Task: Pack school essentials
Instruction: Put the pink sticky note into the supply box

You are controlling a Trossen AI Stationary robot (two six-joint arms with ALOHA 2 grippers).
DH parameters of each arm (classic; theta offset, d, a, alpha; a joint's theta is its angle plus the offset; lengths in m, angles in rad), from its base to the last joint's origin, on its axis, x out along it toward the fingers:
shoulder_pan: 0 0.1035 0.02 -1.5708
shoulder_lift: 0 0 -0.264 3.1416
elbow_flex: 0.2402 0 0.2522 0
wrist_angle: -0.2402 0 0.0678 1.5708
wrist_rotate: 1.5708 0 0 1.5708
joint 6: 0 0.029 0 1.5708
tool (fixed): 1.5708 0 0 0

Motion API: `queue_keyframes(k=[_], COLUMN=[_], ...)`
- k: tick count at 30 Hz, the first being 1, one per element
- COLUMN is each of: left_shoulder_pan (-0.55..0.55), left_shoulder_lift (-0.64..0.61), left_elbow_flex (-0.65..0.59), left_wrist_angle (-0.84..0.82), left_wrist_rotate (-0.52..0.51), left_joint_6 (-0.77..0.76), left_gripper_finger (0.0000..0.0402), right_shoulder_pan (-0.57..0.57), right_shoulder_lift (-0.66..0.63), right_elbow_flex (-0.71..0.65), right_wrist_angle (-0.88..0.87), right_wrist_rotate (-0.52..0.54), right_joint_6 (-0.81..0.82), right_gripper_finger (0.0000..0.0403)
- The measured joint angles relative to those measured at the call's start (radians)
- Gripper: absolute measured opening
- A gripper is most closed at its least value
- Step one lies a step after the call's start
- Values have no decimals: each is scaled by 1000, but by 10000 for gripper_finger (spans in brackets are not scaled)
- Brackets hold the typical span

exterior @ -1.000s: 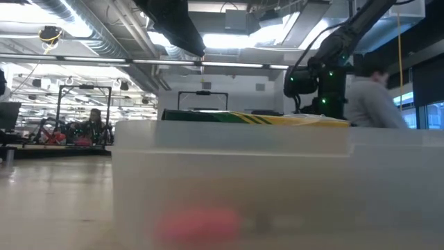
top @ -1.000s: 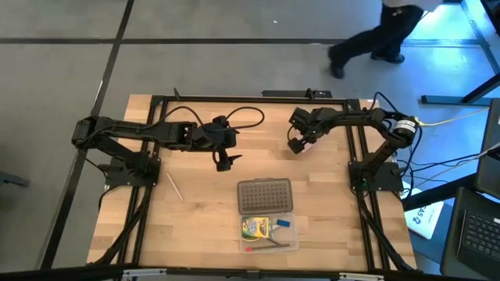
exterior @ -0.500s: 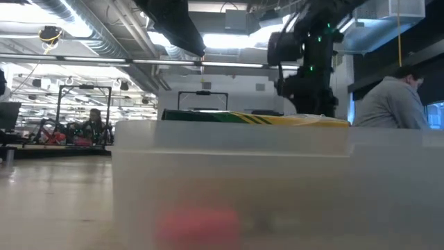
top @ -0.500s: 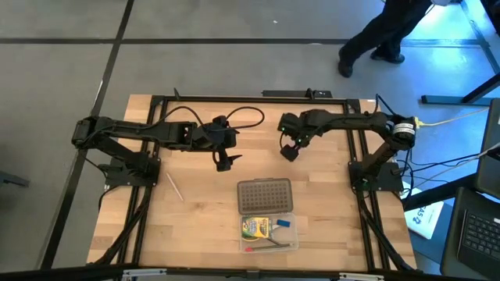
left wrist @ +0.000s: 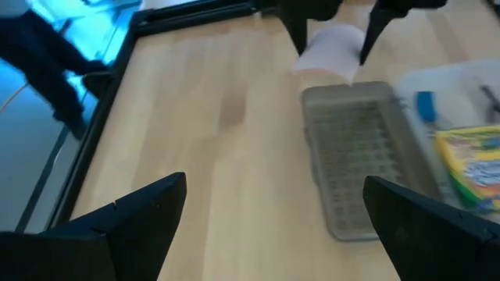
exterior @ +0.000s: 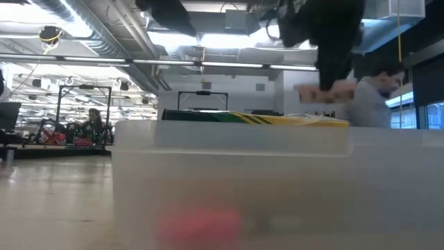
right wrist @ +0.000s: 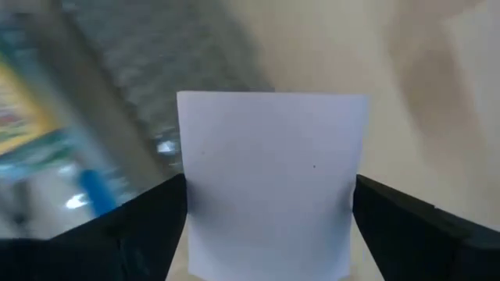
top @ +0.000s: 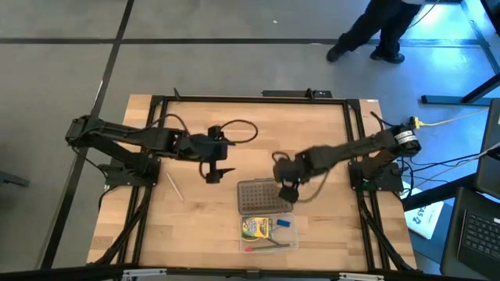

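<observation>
Wood table (top: pixel 203 218), person (top: pixel 375 31) beyond.

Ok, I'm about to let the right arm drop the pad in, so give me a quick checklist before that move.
1. Pink square pad held in the right tool: ok.
2. Right tool over the open tray of the case: not ok, it is above the grey dotted lid.
3. Lid open: ok.
4. Free room in the tray beside the crayon box and blue eraser: ok.
5. Left tool open and clear of the case: ok.
</observation>
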Motion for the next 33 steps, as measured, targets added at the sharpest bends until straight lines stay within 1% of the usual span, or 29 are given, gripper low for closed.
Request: queue_keyframes(k=[3, 7, 15, 19, 23, 27, 33], left_shoulder_pan=[-44, -102, -221, -269, -301, -311, -312], left_shoulder_lift=[-21, -26, -26, -26, -26, -26, -26], left_elbow_flex=[0, 0, 0, 0, 0, 0, 0], left_wrist_angle=[-29, -35, -29, -14, 9, 14, 15], left_wrist_rotate=[2, 3, 3, 2, 3, 2, 2], left_joint_6=[-3, -25, -52, -52, -52, -52, -48], left_gripper_finger=[383, 383, 383, 383, 383, 383, 383], right_shoulder_pan=[94, 205, 347, 385, 398, 398, 398], right_shoulder_lift=[-1, 3, 29, 78, 127, 161, 211], right_elbow_flex=[3, 3, 3, 3, 3, 3, 3], right_wrist_angle=[55, 126, 231, 293, 339, 393, 384], right_wrist_rotate=[12, 75, 147, 147, 136, 107, 99], right_joint_6=[68, 118, 144, 99, 62, 47, 44], right_gripper_finger=[345, 345, 345, 345, 345, 345, 345])
